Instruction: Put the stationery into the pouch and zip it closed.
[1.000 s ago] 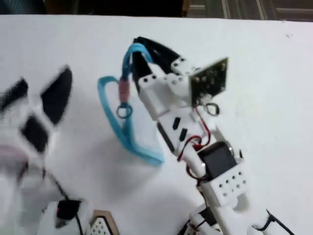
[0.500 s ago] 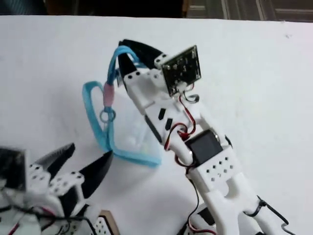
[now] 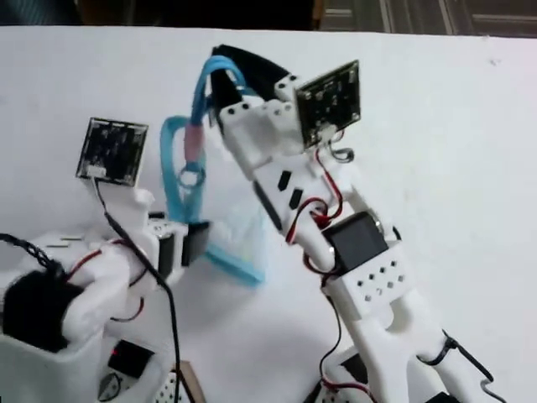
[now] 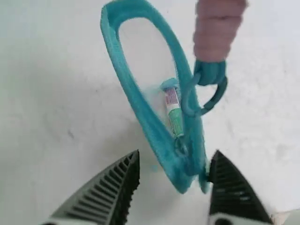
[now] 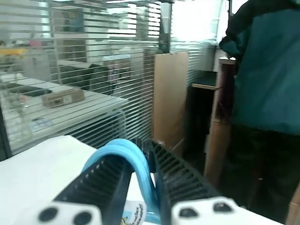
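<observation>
The right claw (image 3: 225, 67) is pressed together on the blue rim of the pouch (image 3: 174, 168) and holds this end up, toward the far edge of the table (image 3: 470, 126). In the right wrist view we see the blue rim (image 5: 119, 152) pinched between the two black fingers of this claw (image 5: 140, 152).

The pouch hangs from there as a long loop, slanted toward the near edge, with its clear body (image 3: 239, 231) below. The mouth of the pouch (image 4: 140, 108) is open. Inside we see one small stick (image 4: 172, 110) with a green and a pink part. A pink pull (image 4: 216, 28) with a blue ring (image 4: 208, 91) hangs beside the rim.

The left claw (image 3: 186, 245) is at the lower end of the pouch, nearer the left edge of the table. This claw (image 4: 177, 157) is spread, and the end of the pouch lies between its fingers. We cannot tell if a finger touches the pouch.
</observation>
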